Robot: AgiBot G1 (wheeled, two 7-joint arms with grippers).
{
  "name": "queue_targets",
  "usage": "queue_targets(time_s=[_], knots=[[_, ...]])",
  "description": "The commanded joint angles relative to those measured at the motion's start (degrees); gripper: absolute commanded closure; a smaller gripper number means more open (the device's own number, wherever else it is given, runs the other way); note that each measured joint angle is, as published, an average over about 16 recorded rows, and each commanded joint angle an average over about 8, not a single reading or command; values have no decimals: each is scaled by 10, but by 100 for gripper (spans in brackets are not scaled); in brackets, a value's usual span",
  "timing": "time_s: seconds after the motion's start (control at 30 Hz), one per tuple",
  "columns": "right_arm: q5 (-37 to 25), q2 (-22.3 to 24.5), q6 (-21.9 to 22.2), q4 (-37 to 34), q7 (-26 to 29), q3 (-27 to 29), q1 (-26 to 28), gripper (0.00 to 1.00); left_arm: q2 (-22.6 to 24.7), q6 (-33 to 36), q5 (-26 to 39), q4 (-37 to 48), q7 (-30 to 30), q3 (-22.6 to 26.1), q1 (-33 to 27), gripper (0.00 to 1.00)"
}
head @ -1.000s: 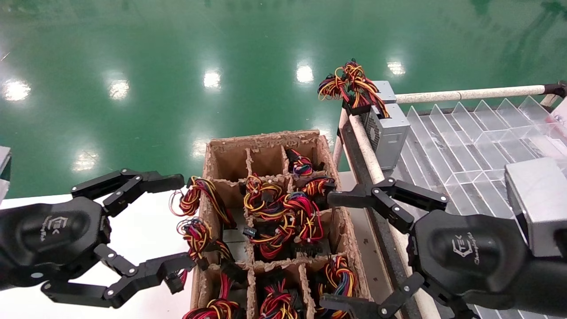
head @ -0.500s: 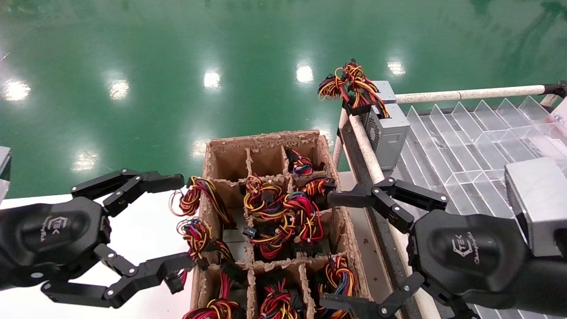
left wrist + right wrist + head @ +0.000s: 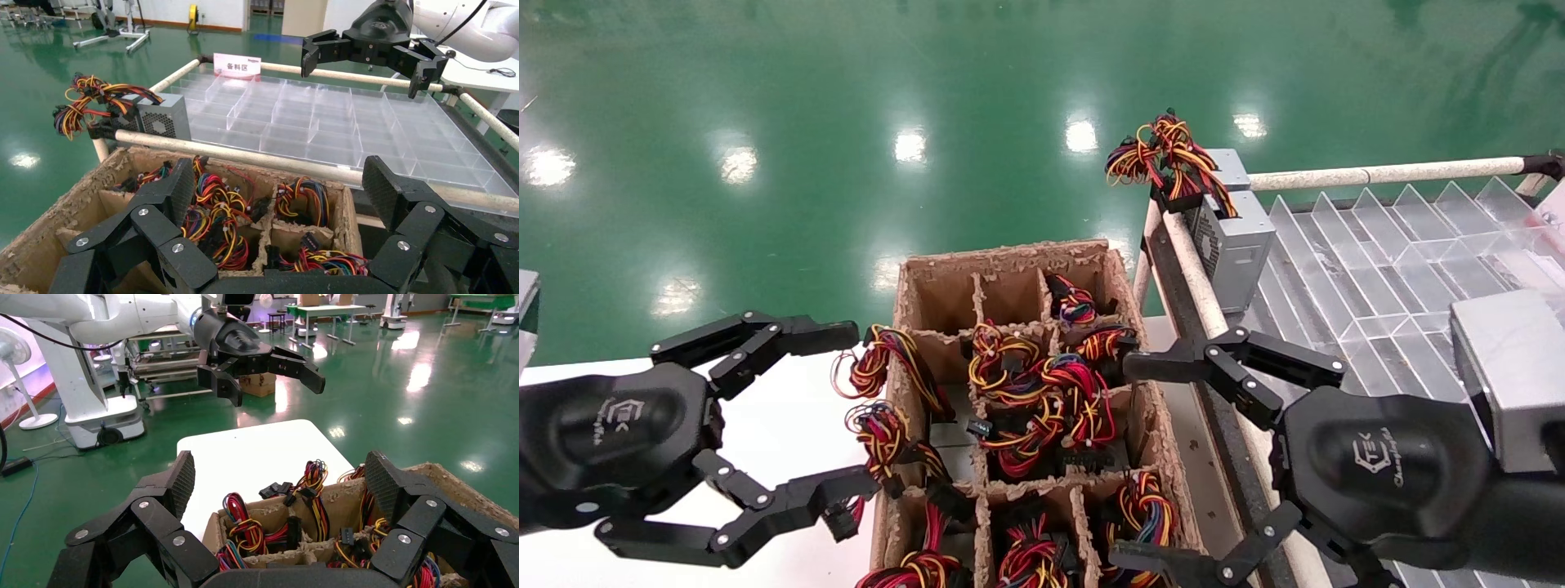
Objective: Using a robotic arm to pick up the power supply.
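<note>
I saw both pincers, the left gripper [image 3: 850,416] and the right gripper [image 3: 1128,461], wide open and empty beside the cardboard crate [image 3: 1128,286].

Left pincer [image 3: 850,416] spread wide, low at left, right pincer [image 3: 1132,461] spread wide, low at right

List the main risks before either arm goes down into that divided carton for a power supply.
1. In the cardboard carton, red and yellow wire bundles spill across several cells, so a unit being lifted could drag its neighbour's wires.
2. Two bundles hang over the carton's left wall near the left gripper, whose jaws are open; they may snag.
3. The right gripper, jaws also open, straddles the frayed right wall and might catch it.
</note>
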Motion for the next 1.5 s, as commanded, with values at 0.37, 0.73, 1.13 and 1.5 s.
queue_targets(time_s=[0.37,0.73,1.13,1.5], knots=[[0,0,0,0,0,0,0,0,0,0,0,0,0,0,0,0],[0,0,0,0,0,0,0,0,0,0,0,0,0,0,0,0],[0,0,0,0,0,0,0,0,0,0,0,0,0,0,0,0],[0,0,0,0,0,0,0,0,0,0,0,0,0,0,0,0]])
